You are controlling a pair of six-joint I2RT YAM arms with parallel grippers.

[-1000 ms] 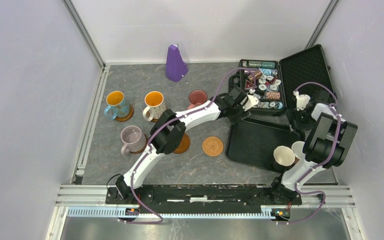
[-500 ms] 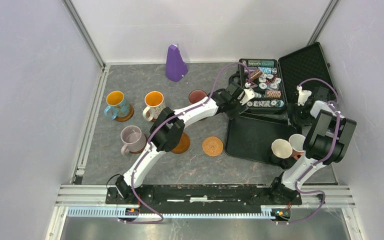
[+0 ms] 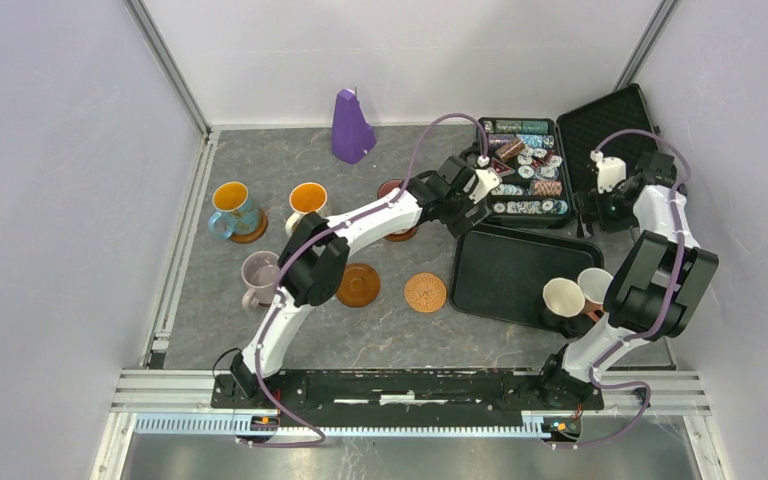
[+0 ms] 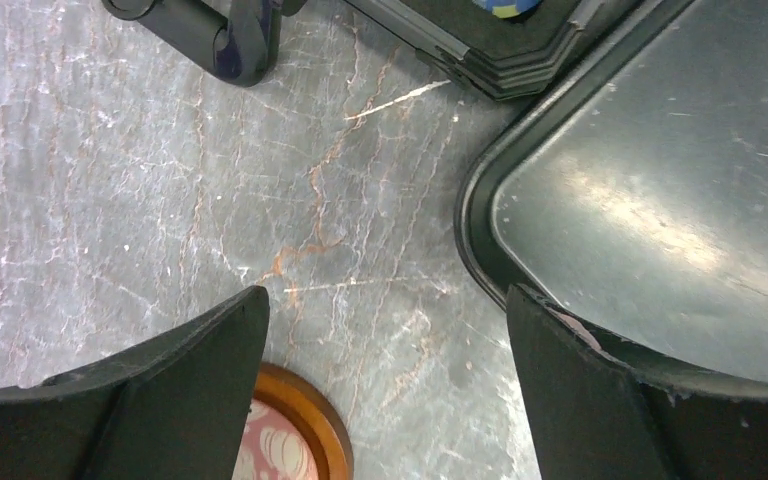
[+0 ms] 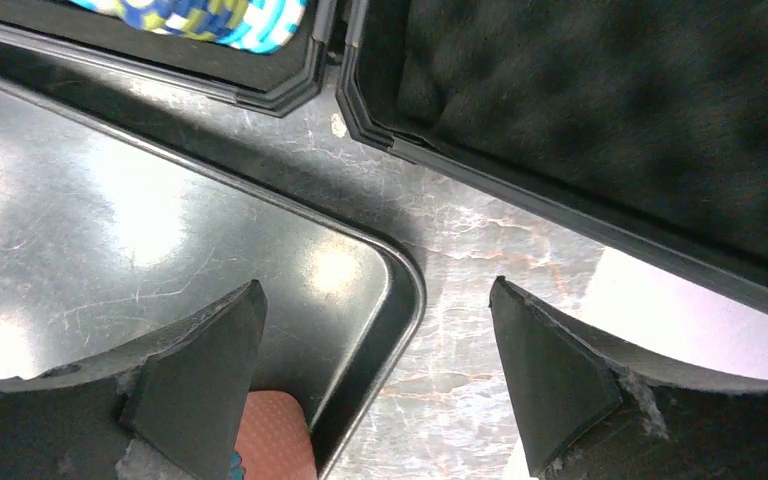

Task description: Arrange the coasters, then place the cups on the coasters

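Observation:
Four cups stand on the left: blue, white with orange inside and lilac on partly hidden coasters, and pink on a brown coaster. A bare dark coaster and the patterned coaster lie mid-table. A dark cup with cream inside and a white cup stand on the black tray. My left gripper hangs open and empty between the pink cup and the tray. My right gripper is open and empty over the tray's far right corner.
An open black case of poker chips lies behind the tray, its foam lid slanting up to the right. A purple cone-shaped object stands at the back. Walls close in on the left, right and back.
The tray with its two cups has shifted slightly left and away. Both grippers have opened wider. My left arm has drawn back left, uncovering the dark coaster; my right gripper has moved farther back.

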